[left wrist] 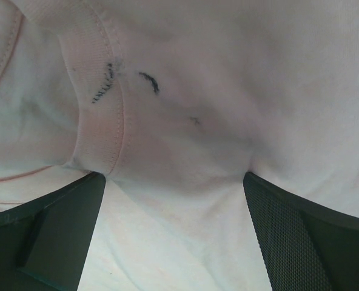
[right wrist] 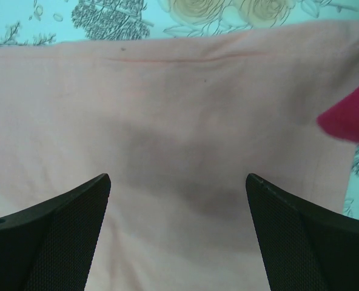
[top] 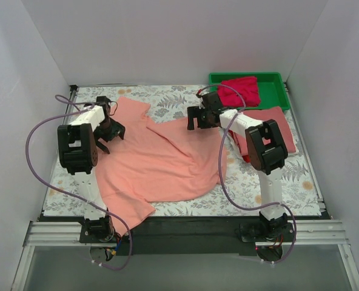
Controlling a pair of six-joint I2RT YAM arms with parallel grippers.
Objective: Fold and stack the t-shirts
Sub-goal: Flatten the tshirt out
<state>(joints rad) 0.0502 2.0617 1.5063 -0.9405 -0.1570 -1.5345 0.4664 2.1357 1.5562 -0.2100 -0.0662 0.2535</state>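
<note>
Nearest, the light salmon-pink t-shirt (top: 161, 163) lies spread but rumpled on the table (top: 288, 176), one corner drooping over the near edge. It is unfolded and is judged to be the item in hand.

The left gripper (top: 111, 134) is low over the shirt's left side. Its wrist view shows the jaws released, fingers (left wrist: 46, 236) wide apart either side of the collar (left wrist: 100, 115). They are probably placed to pinch there.

The right gripper (top: 194, 121) hovers over the far right corner of the shirt, jaws likewise parted above flat cloth, gripping nothing. Having the two arms at opposite sides suits a two-handed fold.

At the right, the dusty rose t-shirt (top: 279, 124) lies folded, with the red t-shirt (top: 241, 156) showing beneath it. Farthest, the magenta t-shirt (top: 240, 90) sits bunched in the green tray (top: 270, 97), awaiting folding.
</note>
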